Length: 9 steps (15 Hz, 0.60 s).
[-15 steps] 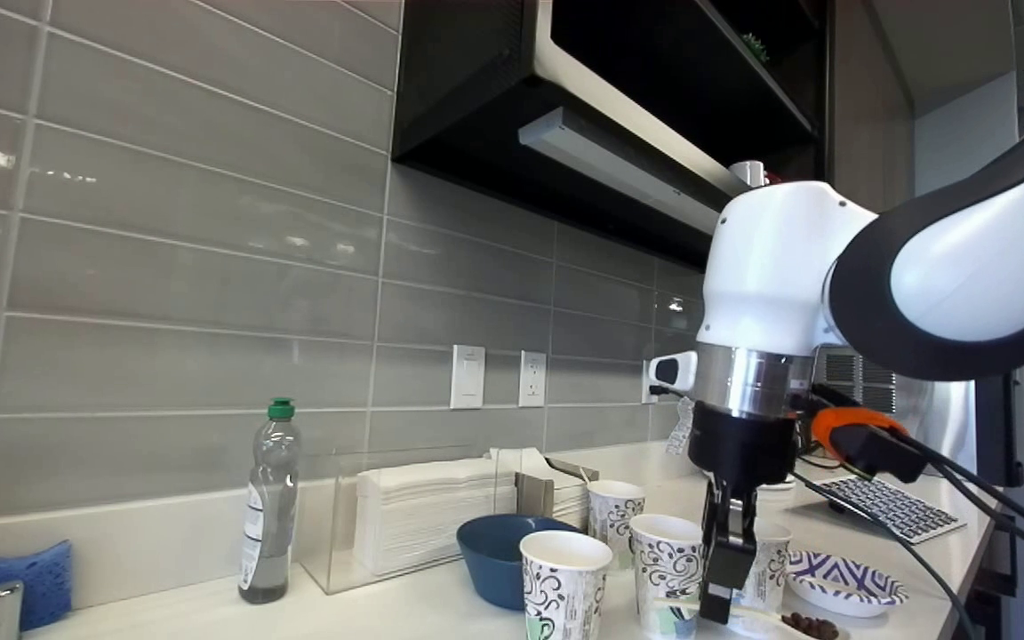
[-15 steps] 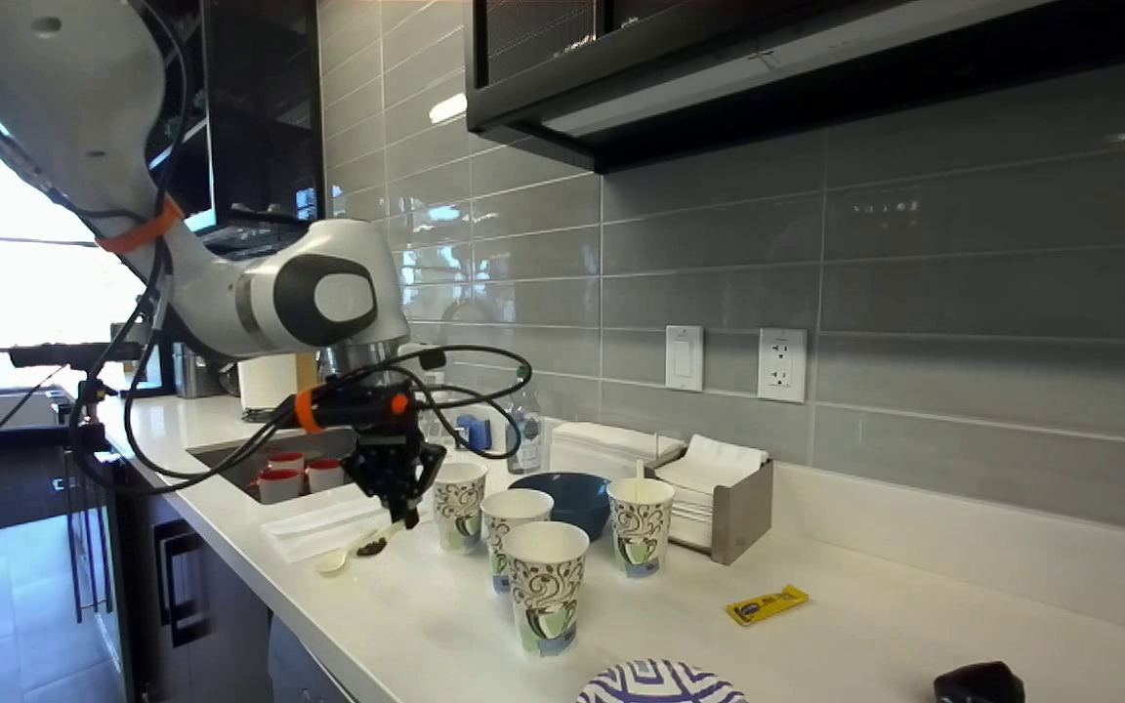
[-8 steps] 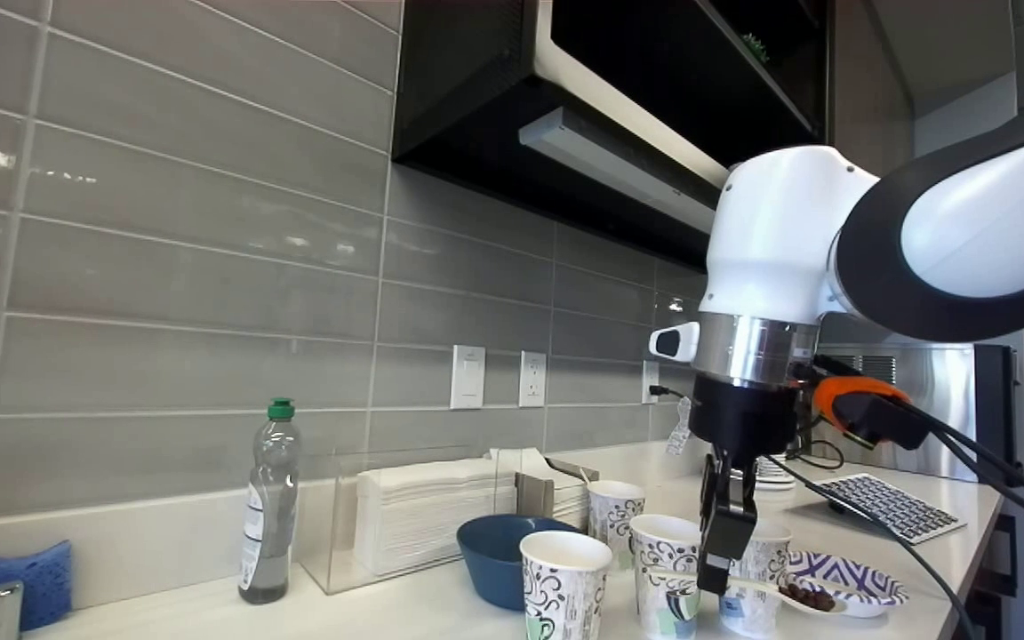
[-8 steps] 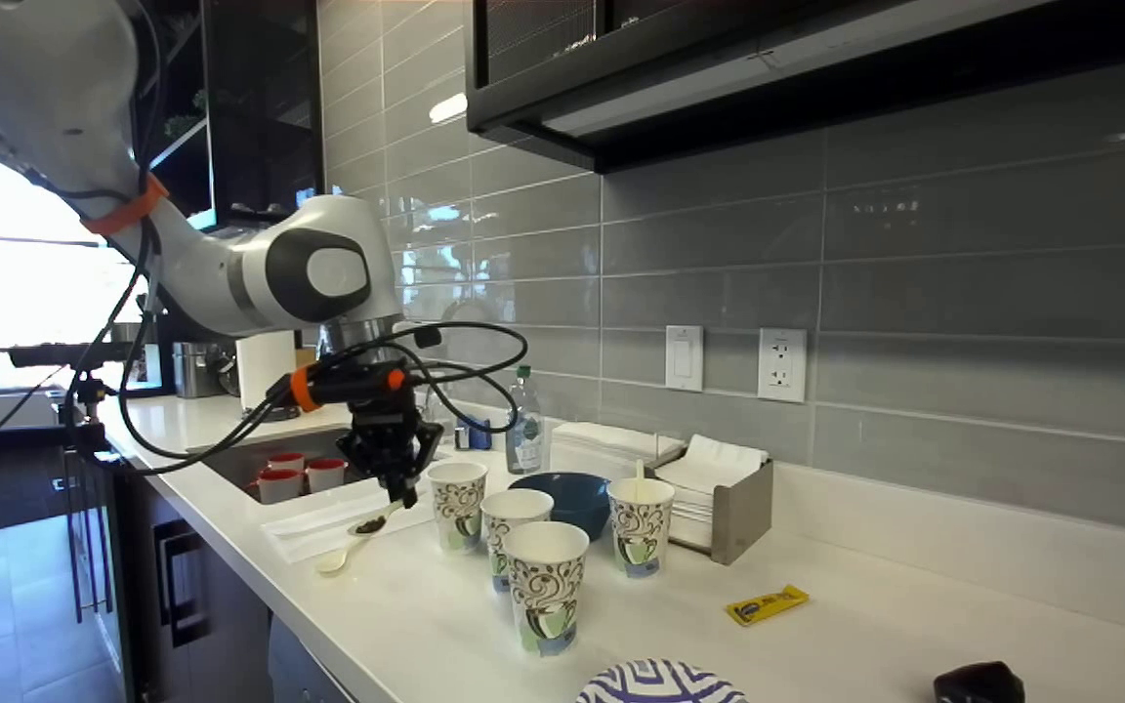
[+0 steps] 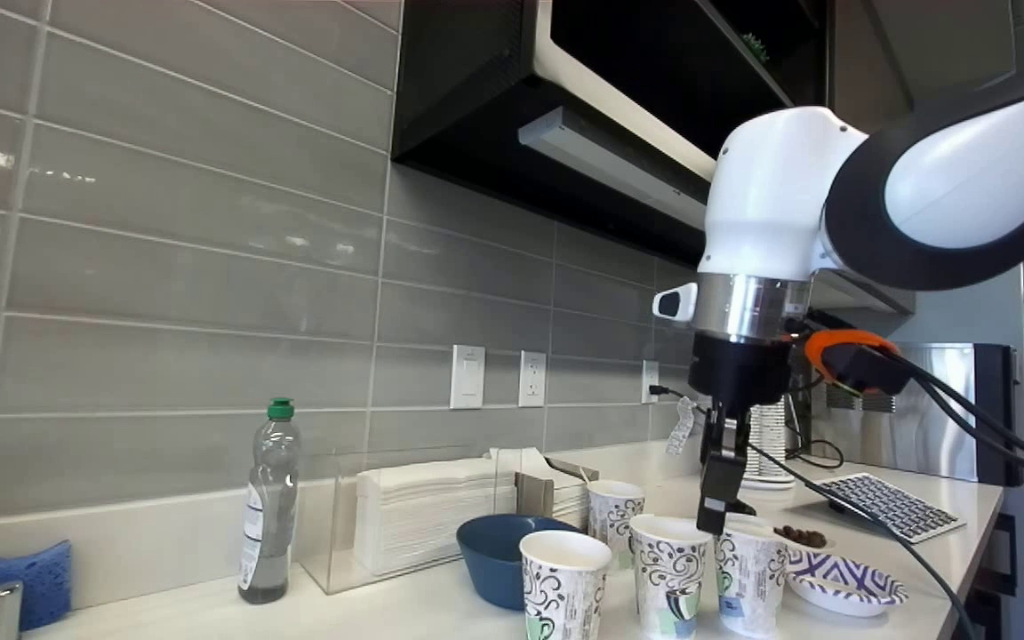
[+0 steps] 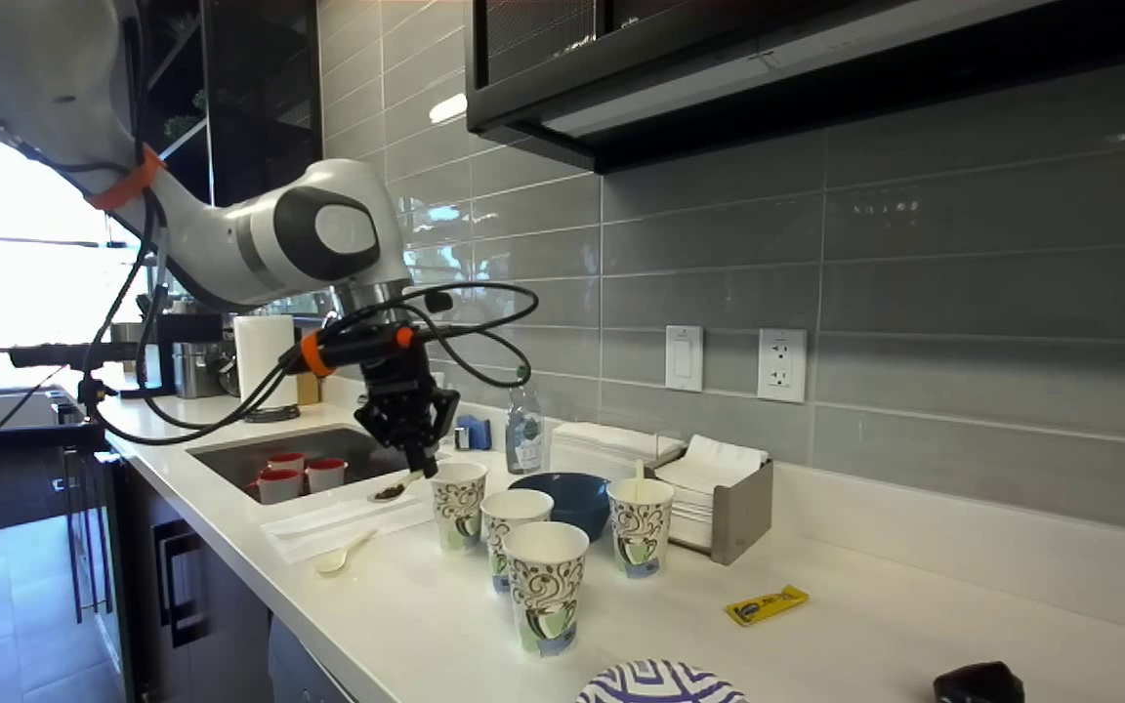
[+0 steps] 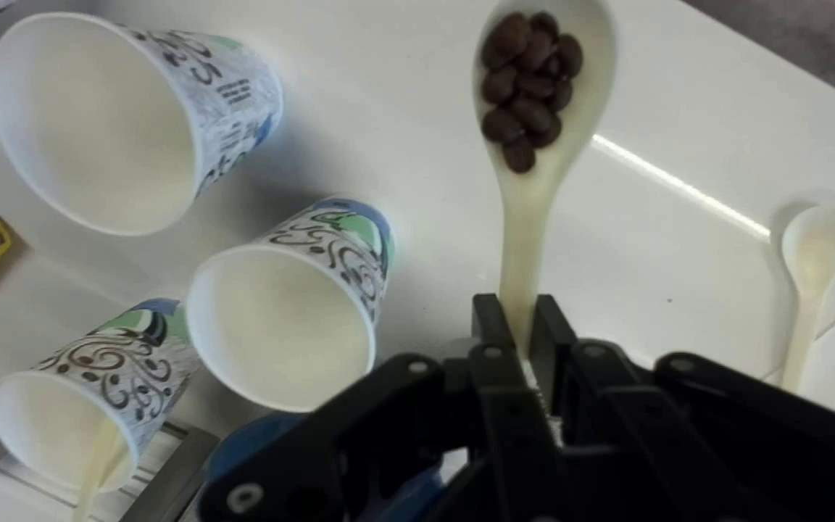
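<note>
Wrist view: spoon (image 7: 528, 199) between fingers (image 7: 552, 328)

Below the pincer (image 7: 524, 313), a white table (image 6: 875, 644) is carrying paper cups (image 6: 460, 508) nearby and a yellow packet (image 6: 767, 605) farther off.

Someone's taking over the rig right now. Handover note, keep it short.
Gripper: shut on a spoon, holding it above the counter.
Things: beans in the spoon; four cups upright on the counter, blue bowl near them; second spoon lying on the counter.
Done: spoon gripped and loaded.
Left: beans not emptied out; spoon not set down.
</note>
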Motion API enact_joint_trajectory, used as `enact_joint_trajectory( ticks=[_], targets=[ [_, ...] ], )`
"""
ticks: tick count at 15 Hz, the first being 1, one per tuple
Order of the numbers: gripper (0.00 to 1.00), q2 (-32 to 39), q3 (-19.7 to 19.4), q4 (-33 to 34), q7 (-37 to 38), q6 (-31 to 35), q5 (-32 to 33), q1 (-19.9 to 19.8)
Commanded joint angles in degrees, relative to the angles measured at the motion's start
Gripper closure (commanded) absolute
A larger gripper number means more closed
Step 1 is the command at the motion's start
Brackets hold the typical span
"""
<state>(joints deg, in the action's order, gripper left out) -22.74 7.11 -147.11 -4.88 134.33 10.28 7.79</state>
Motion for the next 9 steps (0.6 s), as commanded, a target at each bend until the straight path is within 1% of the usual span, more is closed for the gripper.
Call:
enact_joint_trajectory(
  ticks=[1, 9],
  targets=[
    [0.97, -1.3, 0.3, 3.3, 1.3, -1.8, 2.6, -2.1],
    [0.97, 1.7, -1.9, 5.0, -0.7, 9.9, 3.3, -4.2]
  ],
)
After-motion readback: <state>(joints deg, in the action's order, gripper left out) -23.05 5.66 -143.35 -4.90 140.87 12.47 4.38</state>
